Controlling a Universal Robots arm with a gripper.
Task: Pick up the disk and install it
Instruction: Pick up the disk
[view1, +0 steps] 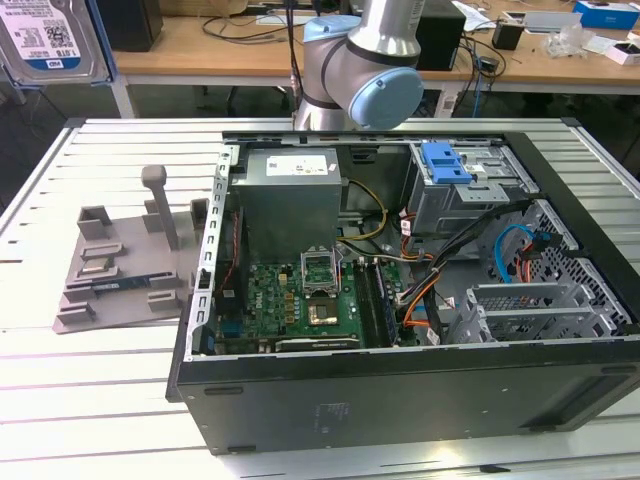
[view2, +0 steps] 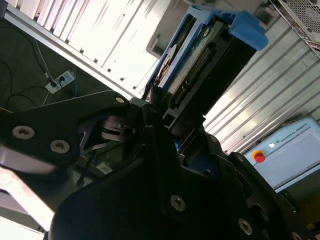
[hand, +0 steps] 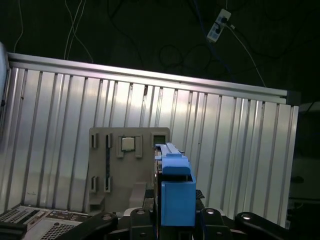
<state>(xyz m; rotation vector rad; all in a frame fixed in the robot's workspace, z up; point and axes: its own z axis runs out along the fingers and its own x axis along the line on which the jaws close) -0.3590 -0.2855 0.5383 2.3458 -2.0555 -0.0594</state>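
Note:
The disk hangs high at the exterior view's upper left, its white-and-blue label facing the camera and a blue rail along its edge. In the second wrist view my gripper is shut on the disk, which sticks out edge-on with its connector side and blue rails showing. In the first wrist view the disk's blue rail end rises from between the black fingers, above the slatted table.
An open computer case lies on the aluminium table, with a grey cage and blue latch at its back. The grey stand with posts sits beside the case, and shows as the stand below the disk. The arm's elbow is behind the case.

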